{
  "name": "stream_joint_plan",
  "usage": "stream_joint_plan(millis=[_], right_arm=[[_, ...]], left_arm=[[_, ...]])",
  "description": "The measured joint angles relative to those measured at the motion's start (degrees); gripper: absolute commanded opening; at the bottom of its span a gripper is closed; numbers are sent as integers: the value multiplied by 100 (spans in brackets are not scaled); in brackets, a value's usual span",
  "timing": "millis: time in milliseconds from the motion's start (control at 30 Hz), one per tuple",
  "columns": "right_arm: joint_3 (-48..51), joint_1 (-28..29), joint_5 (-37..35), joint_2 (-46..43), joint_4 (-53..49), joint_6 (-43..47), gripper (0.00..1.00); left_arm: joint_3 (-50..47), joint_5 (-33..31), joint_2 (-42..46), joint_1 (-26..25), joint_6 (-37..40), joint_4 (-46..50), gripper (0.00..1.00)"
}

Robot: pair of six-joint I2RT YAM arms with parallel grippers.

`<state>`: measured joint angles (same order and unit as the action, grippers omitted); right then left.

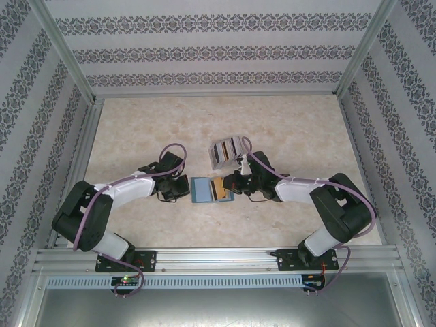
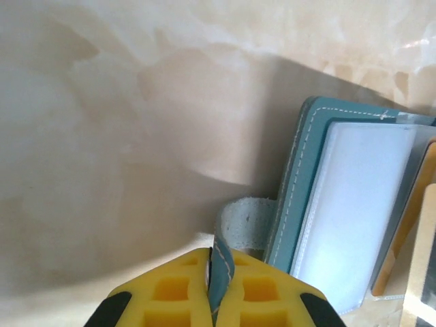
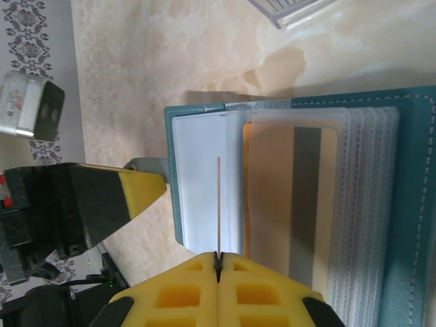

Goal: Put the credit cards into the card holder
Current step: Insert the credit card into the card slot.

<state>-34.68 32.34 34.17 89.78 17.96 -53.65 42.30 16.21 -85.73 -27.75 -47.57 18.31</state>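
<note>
The teal-blue card holder [image 1: 202, 190] lies open on the table between the two arms. My left gripper [image 2: 214, 255] is shut on its teal closing strap [image 2: 221, 262], at the holder's left edge [image 2: 300, 184]. An orange card with a grey stripe [image 3: 286, 204] sits in a clear pocket of the card holder [image 3: 409, 204]. My right gripper [image 3: 219, 257] is shut on a thin credit card [image 3: 219, 204] seen edge-on, standing over the pale blue inner page. In the top view the right gripper [image 1: 235, 182] is at the holder's right edge.
A pale slotted rack [image 1: 226, 151] with several more cards stands just behind the holder; its corner [image 3: 289, 10] shows in the right wrist view. The left gripper's yellow finger [image 3: 139, 193] is close to the holder's left side. Patterned walls enclose the table.
</note>
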Motion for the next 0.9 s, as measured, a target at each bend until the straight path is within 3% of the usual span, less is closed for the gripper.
stream_joint_plan(millis=[900], right_arm=[[-459,133,-254,892,175,44,0]], left_arm=[[26,46,-103,-26,-4,35,0]])
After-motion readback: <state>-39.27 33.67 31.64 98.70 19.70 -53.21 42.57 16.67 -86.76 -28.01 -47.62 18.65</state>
